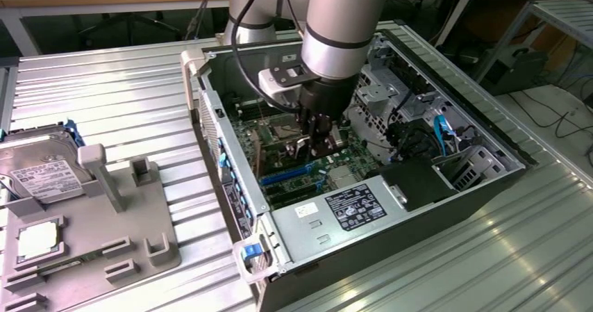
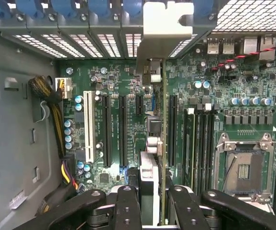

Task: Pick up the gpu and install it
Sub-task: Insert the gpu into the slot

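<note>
Between gripper point(image 2: 152, 201) fingers: gpu point(image 2: 162, 124), edge-on over motherboard point(image 2: 123, 124).

gpu point(image 2: 162, 143) lower edge behind end effector point(image 2: 153, 201)

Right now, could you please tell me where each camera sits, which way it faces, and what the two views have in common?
Exterior view: off the arm, raised, looking down on the open computer case and the metal table; the arm and gripper reach into the case.
Wrist view: on the wrist, facing straight at the motherboard; the gripper clamps the gpu, seen edge-on.
Shared: gripper, motherboard, case interior.
</note>
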Controlling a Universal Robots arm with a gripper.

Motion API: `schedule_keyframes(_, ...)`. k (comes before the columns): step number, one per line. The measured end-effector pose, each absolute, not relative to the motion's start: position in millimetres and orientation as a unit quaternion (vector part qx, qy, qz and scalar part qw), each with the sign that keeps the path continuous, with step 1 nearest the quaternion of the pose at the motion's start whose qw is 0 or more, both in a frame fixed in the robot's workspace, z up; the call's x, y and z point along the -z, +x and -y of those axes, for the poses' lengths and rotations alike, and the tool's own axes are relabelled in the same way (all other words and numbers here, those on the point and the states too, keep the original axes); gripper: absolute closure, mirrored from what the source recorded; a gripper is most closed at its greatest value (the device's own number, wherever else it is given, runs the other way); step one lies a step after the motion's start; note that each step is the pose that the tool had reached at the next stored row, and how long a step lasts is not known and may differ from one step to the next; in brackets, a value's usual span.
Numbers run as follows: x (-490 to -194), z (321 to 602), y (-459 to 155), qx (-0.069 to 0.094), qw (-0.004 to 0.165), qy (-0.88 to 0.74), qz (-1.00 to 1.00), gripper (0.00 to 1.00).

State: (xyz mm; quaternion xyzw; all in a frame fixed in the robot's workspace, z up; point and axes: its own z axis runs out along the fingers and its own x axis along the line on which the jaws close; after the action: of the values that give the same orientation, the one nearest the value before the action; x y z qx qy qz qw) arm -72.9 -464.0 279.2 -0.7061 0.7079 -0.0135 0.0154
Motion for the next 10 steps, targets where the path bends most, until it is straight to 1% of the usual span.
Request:
schedule_keyframes(5,-267.9,463.0,-73.6,0.013,0.016,-0.707,-0.706,0.72)
schedule_keyframes(10,-263.5,460.8,-75.2,0.013,0.015,-0.710,-0.704,0.72)
